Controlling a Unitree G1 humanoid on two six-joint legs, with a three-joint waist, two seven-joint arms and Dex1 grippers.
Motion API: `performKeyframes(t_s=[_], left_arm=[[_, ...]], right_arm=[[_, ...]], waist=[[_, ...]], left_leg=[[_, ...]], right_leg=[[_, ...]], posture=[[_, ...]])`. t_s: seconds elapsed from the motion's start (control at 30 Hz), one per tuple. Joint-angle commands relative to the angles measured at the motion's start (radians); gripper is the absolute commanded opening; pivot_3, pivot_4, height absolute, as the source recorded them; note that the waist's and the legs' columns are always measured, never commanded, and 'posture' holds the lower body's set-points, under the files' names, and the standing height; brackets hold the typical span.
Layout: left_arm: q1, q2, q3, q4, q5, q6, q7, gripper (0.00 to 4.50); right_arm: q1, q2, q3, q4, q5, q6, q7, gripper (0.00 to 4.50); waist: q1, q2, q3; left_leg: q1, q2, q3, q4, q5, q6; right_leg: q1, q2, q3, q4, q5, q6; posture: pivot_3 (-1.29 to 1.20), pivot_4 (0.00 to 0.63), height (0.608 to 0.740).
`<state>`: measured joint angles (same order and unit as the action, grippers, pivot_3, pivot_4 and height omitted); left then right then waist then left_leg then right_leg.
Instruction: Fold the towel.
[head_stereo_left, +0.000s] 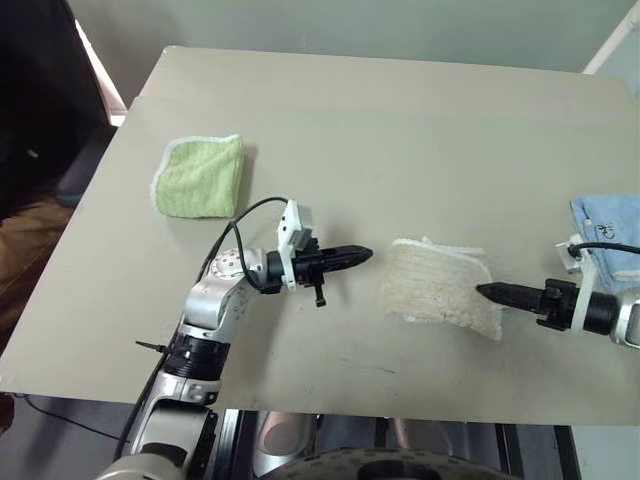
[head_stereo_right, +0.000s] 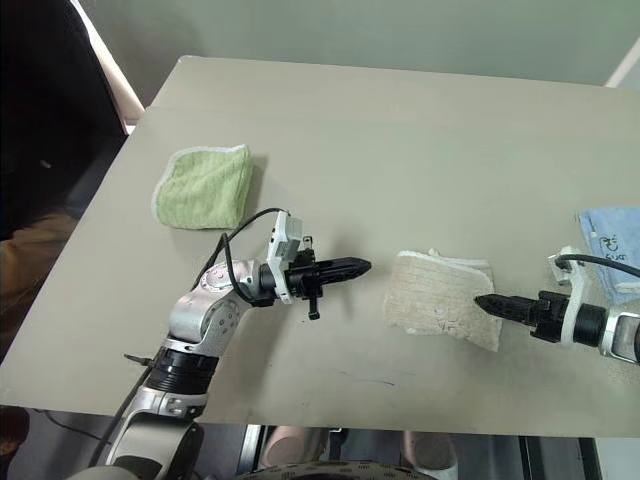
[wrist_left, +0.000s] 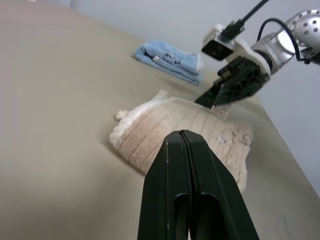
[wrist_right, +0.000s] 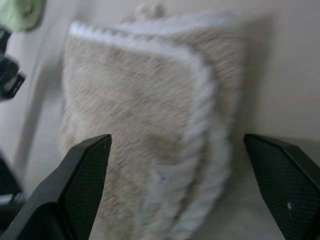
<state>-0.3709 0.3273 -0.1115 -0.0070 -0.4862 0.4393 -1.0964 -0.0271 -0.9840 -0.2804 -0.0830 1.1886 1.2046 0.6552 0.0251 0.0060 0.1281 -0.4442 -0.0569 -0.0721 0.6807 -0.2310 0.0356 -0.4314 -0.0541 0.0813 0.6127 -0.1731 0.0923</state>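
Plain beige table against a pale wall. The towel lies already folded into a compact pad on the robot's right half of the table, near the front edge, white corded edging showing along its far side.

Right gripper is the nearer tool: fingers spread wide, empty, tips at the towel's right edge and pointing across it. Contact can't be confirmed.

Left gripper is pinched fully closed, holding nothing, level, aimed at the towel's left edge with a clear gap between.

So the towel sits between the two tips. Its longer side looks to run left-right.

Light green towel is well apart at far left; light blue towel at the right edge.
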Motion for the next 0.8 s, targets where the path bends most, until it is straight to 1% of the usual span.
performKeyframes(t_s=[0.03, 0.13, 0.27, 0.33, 0.37, 0.4, 0.57, 0.67, 0.73, 0.8], left_arm=[[0.006, 0.007, 0.014, -0.055, -0.021, 0.009, 0.025, 0.0], [0.007, 0.002, 0.015, -0.069, -0.032, 0.019, 0.045, 0.0], [0.009, 0.003, 0.014, -0.071, -0.037, 0.017, 0.053, 0.0], [0.012, 0.003, 0.014, -0.07, -0.039, 0.014, 0.056, 0.0], [0.013, 0.004, 0.013, -0.068, -0.038, 0.01, 0.057, 0.0], [0.013, 0.004, 0.011, -0.063, -0.036, 0.004, 0.056, 0.0], [0.003, -0.009, 0.001, -0.03, -0.026, -0.018, 0.055, 0.0], [-0.014, -0.023, -0.004, 0.003, -0.017, -0.037, 0.054, 0.0], [-0.022, -0.036, -0.008, 0.022, -0.012, -0.049, 0.052, 0.0], [-0.027, -0.044, -0.012, 0.034, -0.009, -0.058, 0.047, 0.0]], right_arm=[[-0.036, 0.039, 0.051, -0.033, -0.008, 0.027, 0.056, 4.47], [-0.077, 0.072, 0.094, -0.02, -0.038, 0.029, 0.08, 4.47], [-0.126, 0.114, 0.115, 0.013, -0.071, 0.042, 0.082, 4.47], [-0.133, 0.124, 0.118, 0.029, -0.09, 0.043, 0.097, 4.12], [-0.131, 0.124, 0.12, 0.033, -0.101, 0.042, 0.106, 3.92], [-0.128, 0.124, 0.117, 0.037, -0.11, 0.042, 0.112, 3.61], [-0.111, 0.133, 0.058, 0.023, -0.094, 0.059, 0.117, 1.86], [-0.093, 0.143, 0.018, -0.011, -0.074, 0.074, 0.101, 0.75], [-0.077, 0.158, -0.024, -0.036, -0.053, 0.083, 0.081, 0.1], [-0.069, 0.17, -0.056, -0.053, -0.038, 0.091, 0.064, 0.04]], waist=[[-0.001, 0.0, 0.0], [-0.009, 0.0, 0.0], [-0.017, 0.0, 0.0], [-0.02, 0.0, 0.0], [-0.02, 0.0, 0.0], [-0.02, 0.0, 0.0], [-0.02, 0.0, 0.0], [-0.019, 0.0, 0.0], [-0.018, 0.0, 0.0], [-0.018, 0.0, 0.0]], left_leg=[[0.0, 0.0, 0.0, 0.0, 0.0, 0.0], [0.001, 0.0, 0.0, 0.0, 0.0, 0.0], [0.002, 0.001, 0.0, 0.0, 0.001, 0.0], [0.004, 0.001, 0.0, 0.0, 0.002, -0.001], [0.005, 0.001, 0.0, 0.0, 0.002, -0.001], [0.005, 0.001, 0.0, 0.0, 0.002, -0.001], [0.006, 0.001, -0.001, 0.0, 0.002, -0.001], [0.005, 0.001, -0.001, 0.0, 0.003, -0.002], [0.005, 0.0, 0.0, 0.0, 0.003, -0.002], [0.005, 0.0, 0.0, 0.0, 0.003, -0.002]], right_leg=[[0.0, 0.0, 0.0, 0.001, 0.0, 0.0], [0.0, 0.001, 0.0, 0.001, 0.0, 0.0], [0.0, 0.001, 0.001, 0.002, 0.001, -0.002], [0.001, 0.001, 0.001, 0.003, -0.001, -0.008], [0.002, 0.001, 0.001, 0.003, -0.002, -0.011], [0.002, 0.001, 0.001, 0.005, -0.002, -0.011], [0.001, 0.001, 0.001, 0.008, -0.004, -0.012], [0.001, 0.001, 0.0, 0.008, -0.004, -0.012], [0.001, 0.001, 0.001, 0.008, -0.005, -0.012], [0.001, 0.001, 0.0, 0.008, -0.005, -0.012]], posture=[[0.0, 0.15, 0.728], [0.0, 0.15, 0.728], [0.0, 0.15, 0.728], [0.0, 0.15, 0.728], [0.0, 0.15, 0.728], [0.0, 0.15, 0.728], [0.0, 0.15, 0.728], [0.0, 0.15, 0.728], [0.0, 0.15, 0.728], [0.0, 0.15, 0.728]])
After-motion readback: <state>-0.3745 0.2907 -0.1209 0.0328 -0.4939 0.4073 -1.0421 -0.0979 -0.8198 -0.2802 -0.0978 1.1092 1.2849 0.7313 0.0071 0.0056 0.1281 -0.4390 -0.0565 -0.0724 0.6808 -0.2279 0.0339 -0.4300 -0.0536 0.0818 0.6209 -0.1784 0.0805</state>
